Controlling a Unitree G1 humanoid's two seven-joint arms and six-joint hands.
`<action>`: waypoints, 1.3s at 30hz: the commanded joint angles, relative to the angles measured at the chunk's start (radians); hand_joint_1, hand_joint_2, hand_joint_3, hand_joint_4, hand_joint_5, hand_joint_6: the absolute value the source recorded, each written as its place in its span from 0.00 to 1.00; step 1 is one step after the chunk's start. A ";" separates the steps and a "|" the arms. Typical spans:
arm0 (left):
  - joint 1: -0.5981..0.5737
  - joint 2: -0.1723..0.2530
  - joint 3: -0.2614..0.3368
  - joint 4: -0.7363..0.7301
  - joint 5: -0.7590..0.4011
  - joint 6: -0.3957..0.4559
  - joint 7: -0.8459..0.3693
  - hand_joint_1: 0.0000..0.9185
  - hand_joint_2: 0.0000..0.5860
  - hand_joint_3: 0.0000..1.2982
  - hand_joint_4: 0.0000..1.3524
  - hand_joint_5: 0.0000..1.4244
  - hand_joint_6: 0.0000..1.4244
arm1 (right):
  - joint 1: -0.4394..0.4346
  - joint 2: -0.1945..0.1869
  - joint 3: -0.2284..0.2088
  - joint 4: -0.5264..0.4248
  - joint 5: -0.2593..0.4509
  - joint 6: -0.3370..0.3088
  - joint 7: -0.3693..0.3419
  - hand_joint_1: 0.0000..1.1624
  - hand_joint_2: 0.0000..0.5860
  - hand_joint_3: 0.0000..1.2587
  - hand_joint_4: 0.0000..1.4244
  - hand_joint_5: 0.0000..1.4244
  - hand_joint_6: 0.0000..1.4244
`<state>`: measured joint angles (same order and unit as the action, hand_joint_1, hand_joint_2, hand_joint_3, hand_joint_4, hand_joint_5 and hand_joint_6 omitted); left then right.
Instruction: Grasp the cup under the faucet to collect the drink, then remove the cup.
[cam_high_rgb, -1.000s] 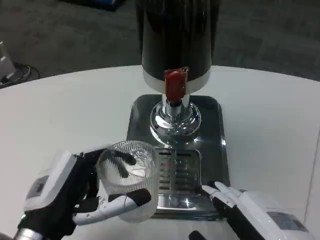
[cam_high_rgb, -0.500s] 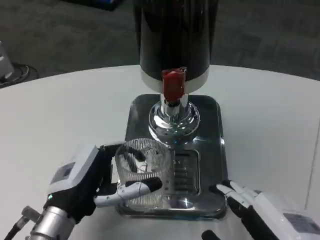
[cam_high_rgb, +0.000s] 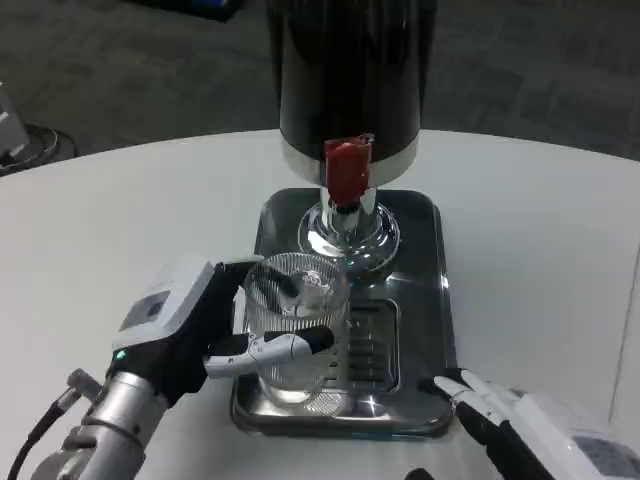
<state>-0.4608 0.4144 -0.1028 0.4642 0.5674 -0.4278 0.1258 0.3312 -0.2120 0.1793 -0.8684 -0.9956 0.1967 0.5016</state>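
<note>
Left hand (cam_high_rgb: 190, 335) clamps its fingers (cam_high_rgb: 285, 347) round a clear ribbed cup (cam_high_rgb: 296, 325) over the mirror-bright steel tray (cam_high_rgb: 420, 300); right hand (cam_high_rgb: 530, 430), frame-cropped, spreads its fingers.

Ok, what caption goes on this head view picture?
Left hand holds the clear cup on the drip tray, near the red-handled faucet.

An office or lab — grey carpet floor (cam_high_rgb: 130, 70), round white table (cam_high_rgb: 120, 210), cables (cam_high_rgb: 30, 145).

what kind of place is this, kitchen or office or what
Likely an office or lab demo area, not a kitchen: grey carpet floor behind a round white table, with a black drink dispenser on its steel drip tray.
</note>
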 joint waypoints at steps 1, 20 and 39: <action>-0.039 0.009 -0.026 0.032 0.019 0.011 0.032 0.45 0.41 0.78 0.79 0.91 1.00 | 0.025 -0.003 -0.001 -0.017 0.004 -0.016 -0.005 0.28 0.75 0.10 0.02 0.04 0.03; -0.138 0.018 -0.143 0.083 0.071 0.078 0.011 0.38 0.35 0.64 0.67 0.79 0.95 | 0.052 0.001 -0.024 -0.035 0.016 -0.026 -0.001 0.28 0.74 0.10 0.02 0.04 0.03; -0.126 0.050 -0.159 0.042 0.064 0.122 -0.018 0.17 0.15 0.34 0.16 0.22 0.30 | 0.040 0.001 -0.022 -0.025 0.022 -0.023 0.000 0.27 0.74 0.10 0.02 0.04 0.04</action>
<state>-0.6113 0.4525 -0.2575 0.5180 0.6340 -0.3132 0.1249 0.3686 -0.2099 0.1618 -0.8918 -0.9767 0.1788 0.5015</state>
